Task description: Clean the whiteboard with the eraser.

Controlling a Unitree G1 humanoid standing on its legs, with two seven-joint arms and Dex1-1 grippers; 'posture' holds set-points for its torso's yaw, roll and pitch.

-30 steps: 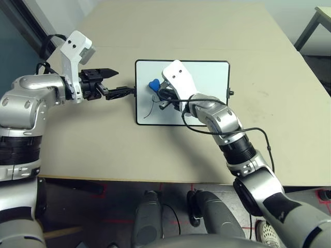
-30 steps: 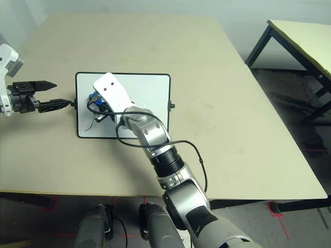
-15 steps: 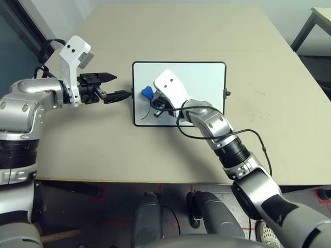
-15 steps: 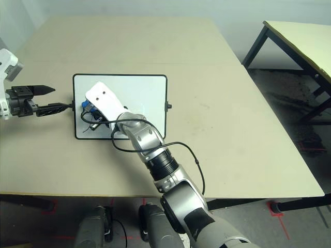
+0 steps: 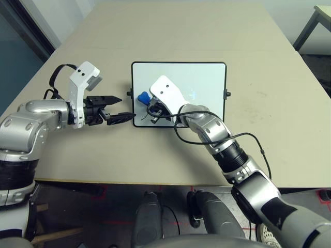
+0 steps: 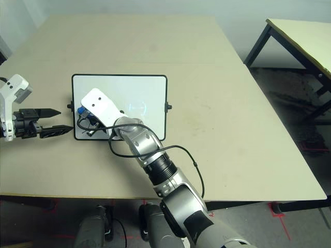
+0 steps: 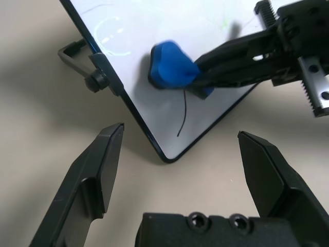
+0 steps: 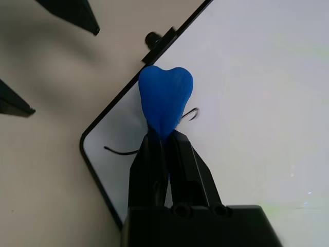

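Note:
The whiteboard [image 5: 201,82] lies flat on the tan table, with thin dark scribbles [image 7: 182,116] near its left near corner. My right gripper [image 8: 163,136] is shut on the blue eraser [image 8: 165,98], which presses on the board close to its left edge [image 5: 143,96]. My left gripper [image 5: 127,107] stands open just off the board's left near corner, touching nothing. In the left wrist view its fingers [image 7: 97,164] frame that corner, and the eraser [image 7: 172,67] shows held between the other gripper's black fingers.
Small black knobs stick out of the board's short sides [image 7: 96,81] [image 5: 228,94]. A black cable [image 5: 248,137] loops off my right forearm above the table [image 5: 289,134]. Another table [image 6: 300,36] stands at the far right, beyond a gap.
The right gripper has slid the eraser leftward and nearer, to the board's left edge. The left gripper has drawn back from the board's left knob toward the near corner.

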